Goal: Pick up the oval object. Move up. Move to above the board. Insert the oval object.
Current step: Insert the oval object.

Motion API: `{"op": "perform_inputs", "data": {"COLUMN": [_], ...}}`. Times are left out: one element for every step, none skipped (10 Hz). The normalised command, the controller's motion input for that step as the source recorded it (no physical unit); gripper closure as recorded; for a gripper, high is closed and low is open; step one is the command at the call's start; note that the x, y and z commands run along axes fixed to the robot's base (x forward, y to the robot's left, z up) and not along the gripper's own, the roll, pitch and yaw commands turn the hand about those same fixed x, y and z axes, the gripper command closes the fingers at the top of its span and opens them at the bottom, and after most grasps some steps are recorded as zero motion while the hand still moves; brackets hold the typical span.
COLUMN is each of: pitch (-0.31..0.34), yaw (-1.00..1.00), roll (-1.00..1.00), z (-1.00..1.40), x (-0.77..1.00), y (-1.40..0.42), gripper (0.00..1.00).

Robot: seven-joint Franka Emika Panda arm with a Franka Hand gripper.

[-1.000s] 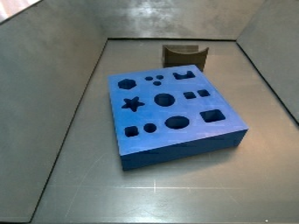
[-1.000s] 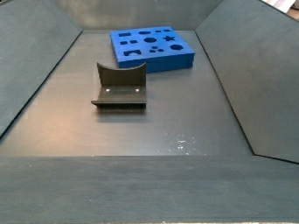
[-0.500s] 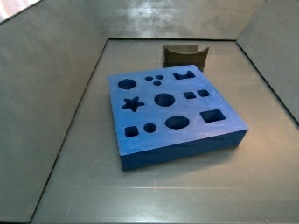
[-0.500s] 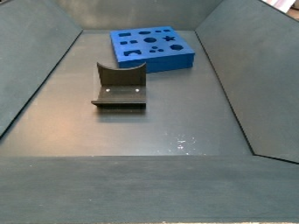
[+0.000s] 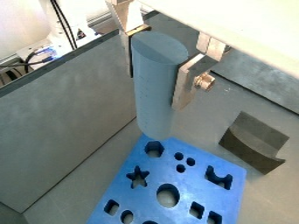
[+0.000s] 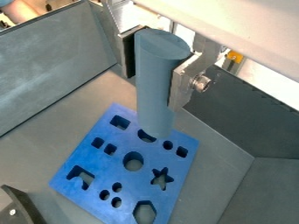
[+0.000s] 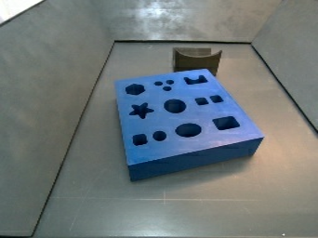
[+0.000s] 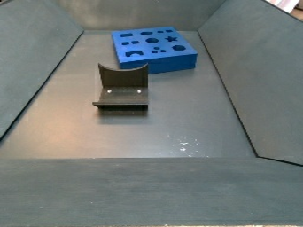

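- Overhead, the two-finger gripper (image 5: pixel 160 66) pinches the tall, slim, grey-blue oval object (image 5: pixel 153 87) between its flat silver fingers (image 5: pixel 190 80), and the peg hangs upright beneath it.
- Both wrist views show the oval object (image 6: pixel 158 83) high above the large, thick, bright blue board (image 5: pixel 176 183), with its lower end lying over the board's surface in those views.
- Whether the peg's lower end touches the board cannot be told from the wrist views.
- Neither side view shows the gripper or the peg; the arm is outside both of them.
- The board (image 7: pixel 188 124) rests flat on the grey floor (image 7: pixel 187 204) of the walled enclosure, its top cut with a star, circles, squares, a hexagon and an arch-shaped hole.
- The dark L-shaped fixture (image 8: pixel 120 90) stands on the floor apart from the board (image 8: pixel 155 49), nearer the camera in a side view.
- From the opposite side the fixture (image 7: pixel 198 59) sits just behind the board.
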Motion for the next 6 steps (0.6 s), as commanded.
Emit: {"op": "perform_inputs", "data": {"pitch": [0.0, 0.0, 0.063, 0.084, 0.064, 0.059], "yaw": [0.16, 0.25, 0.55, 0.61, 0.69, 0.7], "roll": [-0.05, -0.09, -0.01, 0.0, 0.0, 0.0], "z": [-0.03, -0.21, -0.46, -0.51, -0.51, -0.52], "x": [0.19, 0.39, 0.61, 0.59, 0.51, 0.48], "y": [0.0, -0.13, -0.3, -0.21, -0.14, -0.14], "gripper": [1.0, 1.0, 1.0, 1.0, 1.0, 1.0]}}
